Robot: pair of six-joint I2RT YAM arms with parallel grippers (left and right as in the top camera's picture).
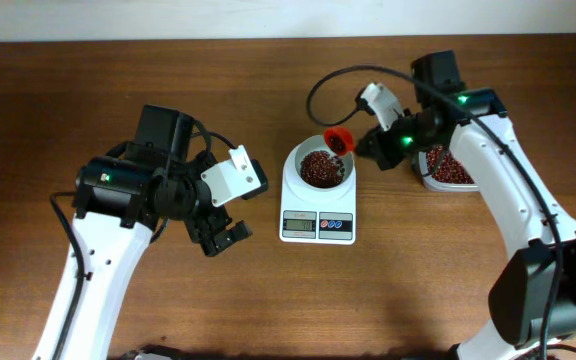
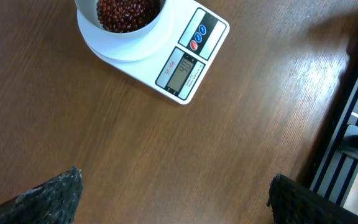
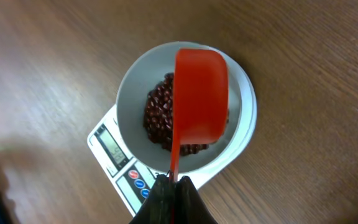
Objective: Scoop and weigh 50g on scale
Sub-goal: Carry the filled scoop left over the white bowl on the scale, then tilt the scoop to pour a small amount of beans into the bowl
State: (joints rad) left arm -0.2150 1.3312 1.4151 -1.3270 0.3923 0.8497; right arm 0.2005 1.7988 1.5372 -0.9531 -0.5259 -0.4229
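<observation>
The white scale sits mid-table with a round white bowl on it, partly filled with dark reddish-brown beans. My right gripper is shut on the thin handle of a red scoop. In the right wrist view the scoop hangs over the bowl and beans, its smooth back towards the camera, and the gripper pinches the handle. My left gripper hovers open left of the scale; in its wrist view nothing is between the fingers, and the scale lies ahead.
A clear container of more beans stands right of the scale, partly under the right arm. A black cable loops behind the bowl. A dark slatted structure lies beyond the table edge in the left wrist view.
</observation>
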